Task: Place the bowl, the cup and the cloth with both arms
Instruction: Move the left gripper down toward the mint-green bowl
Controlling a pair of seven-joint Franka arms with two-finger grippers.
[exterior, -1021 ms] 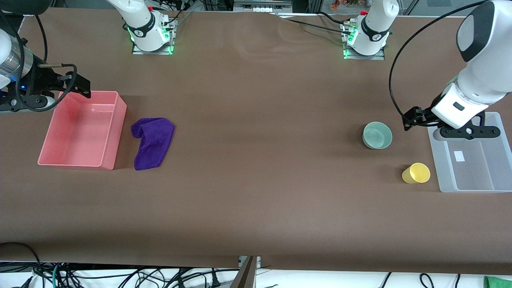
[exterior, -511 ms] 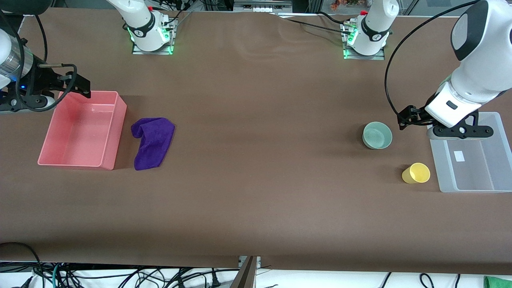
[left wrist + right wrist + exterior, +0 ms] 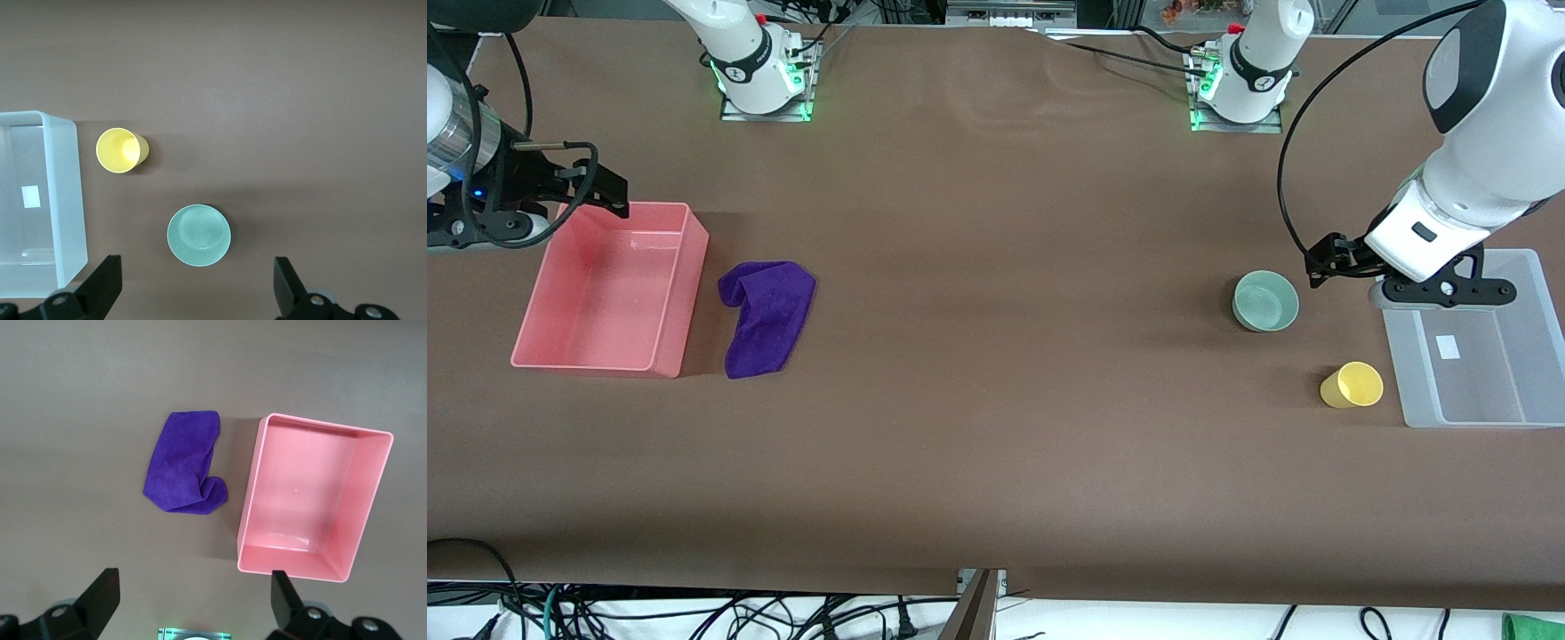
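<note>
sitting upright on the table (image 3: 996, 427), the bowl (image 3: 1264, 300) is toward the left arm's end, w/ the cup (image 3: 1352, 385) nearer the front camera and just beside the clear bin (image 3: 1529, 293); cloth (image 3: 767, 316) lies beside the pink bin (image 3: 685, 293) at the right arm's end. left tool (image 3: 197, 293) hangs up in the air by the bowl and the clear bin's edge, fingers spread wide, holding nothing. right tool (image 3: 193, 603) hangs over the pink bin's edge, also wide and empty. risks: smooth bowl rim could slip or tip if pinched off-centre; a low descent may nudge the cup; floppy cloth could drape over the bin wall.
</note>
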